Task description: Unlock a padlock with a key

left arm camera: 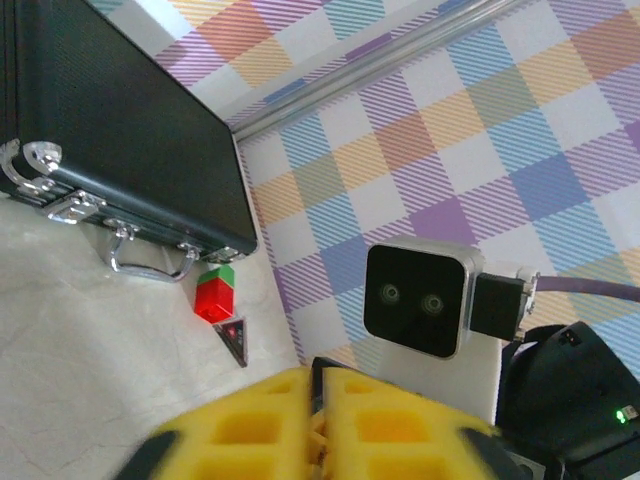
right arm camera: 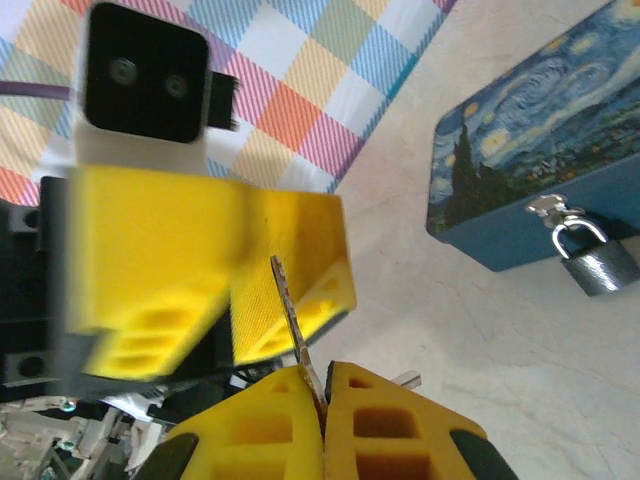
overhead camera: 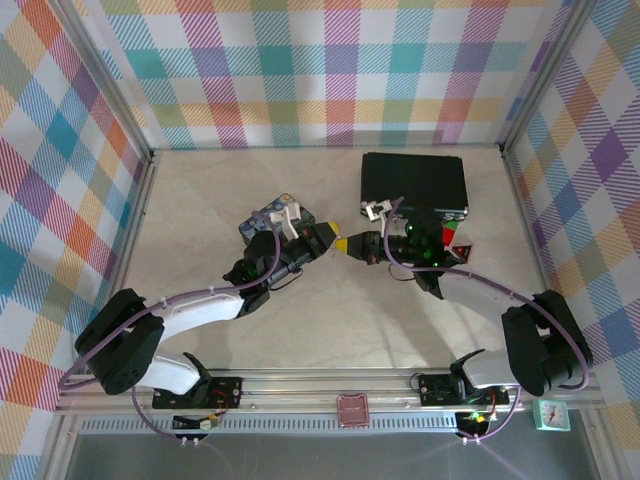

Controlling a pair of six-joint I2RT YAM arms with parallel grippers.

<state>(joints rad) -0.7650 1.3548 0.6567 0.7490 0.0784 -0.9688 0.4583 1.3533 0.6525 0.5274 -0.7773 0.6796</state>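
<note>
Right tool (right arm camera: 322, 385): pressed together, pinching the key (right arm camera: 289, 305) low on its thin metal blade, which stood up between the yellow fingers.
Left tool (left arm camera: 318, 392): its fingers looked close along a narrow seam in its own wrist view, but it was blurred in the right wrist view. It was nearly closed.
Slip risk: the pinch was on a narrow strip of metal, so the key could have swivelled or slid once its tip met resistance.
Snag risk: the blade stood just beside the left tool's finger, so parting the two tools carelessly could have knocked it askew.
Swing risk: the padlock (right arm camera: 592, 258) hung freely, so a push from the key would likely have swung it aside instead of seating the key.
Tin risk: nothing held the painted tin (right arm camera: 520, 150), so it could have slid on the worktop (right arm camera: 450, 330).
Padlock position: hooked through the clasp on the tin's side wall, apart from the key.
Padlock look: tiny, with a dark-grey body and a silvery shackle, hanging slightly tilted. No keyhole was visible.
</note>
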